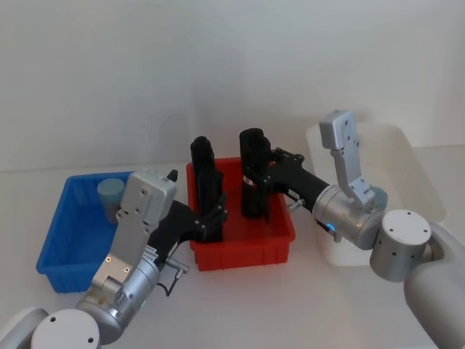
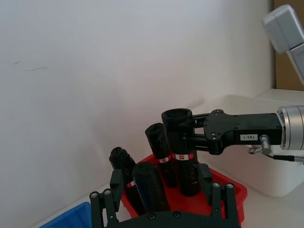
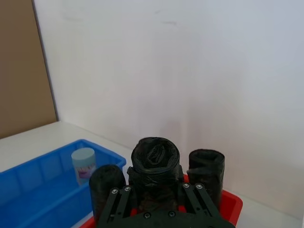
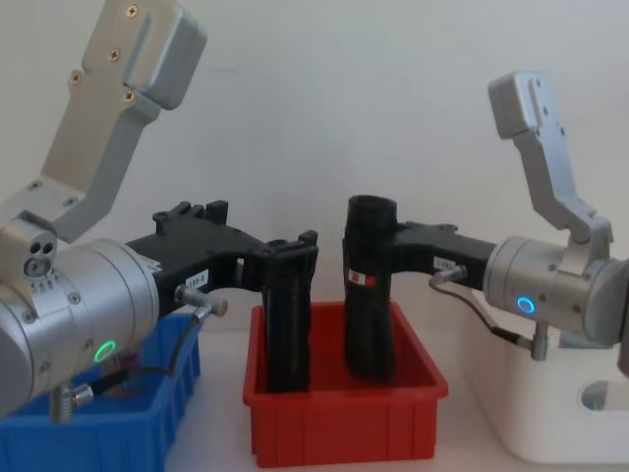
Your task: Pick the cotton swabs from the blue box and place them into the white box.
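One cotton swab tub (image 1: 110, 193) with a pale blue lid stands in the far corner of the blue box (image 1: 62, 243), and I see the tub (image 3: 84, 164) again in the right wrist view. The white box (image 1: 415, 169) sits at the right. Both grippers are over the red bin (image 1: 243, 243), away from the swabs. My left gripper (image 1: 212, 217) is open, its fingers (image 2: 116, 183) straddling a black roll (image 2: 150, 189). My right gripper (image 1: 259, 178) is closing on a tall black roll (image 4: 370, 295), which stands upright in the bin.
The red bin (image 4: 344, 418) stands between the blue box (image 4: 147, 418) and the white box (image 4: 550, 418) and holds several upright black rolls. A pale wall rises behind the table. Open tabletop lies in front of the bins.
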Robot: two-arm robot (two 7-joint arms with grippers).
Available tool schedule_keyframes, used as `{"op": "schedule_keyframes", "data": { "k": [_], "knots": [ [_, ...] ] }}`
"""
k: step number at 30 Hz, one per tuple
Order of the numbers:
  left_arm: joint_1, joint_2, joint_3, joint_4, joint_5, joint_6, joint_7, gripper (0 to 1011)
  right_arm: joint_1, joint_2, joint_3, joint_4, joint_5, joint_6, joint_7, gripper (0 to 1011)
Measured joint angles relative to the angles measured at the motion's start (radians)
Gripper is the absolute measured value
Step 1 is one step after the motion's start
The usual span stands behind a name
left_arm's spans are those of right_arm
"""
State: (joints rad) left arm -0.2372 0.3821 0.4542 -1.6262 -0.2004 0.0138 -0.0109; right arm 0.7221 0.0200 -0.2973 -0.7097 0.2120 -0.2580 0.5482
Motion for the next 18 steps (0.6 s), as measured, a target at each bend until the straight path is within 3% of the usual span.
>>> {"op": "schedule_keyframes", "data": {
  "k": [10, 18],
  "knots": [
    [0.000, 0.000, 0.000, 0.000, 0.000, 0.000, 0.000, 1000, -0.102, 0.039, 0.009, -0.267, 0.018, 0.038, -0.054, 369],
    [0.000, 0.000, 0.000, 0.000, 0.000, 0.000, 0.000, 1000, -0.161, 0.066, 0.018, -0.409, 0.011, 0.073, -0.126, 360]
  ]
}}
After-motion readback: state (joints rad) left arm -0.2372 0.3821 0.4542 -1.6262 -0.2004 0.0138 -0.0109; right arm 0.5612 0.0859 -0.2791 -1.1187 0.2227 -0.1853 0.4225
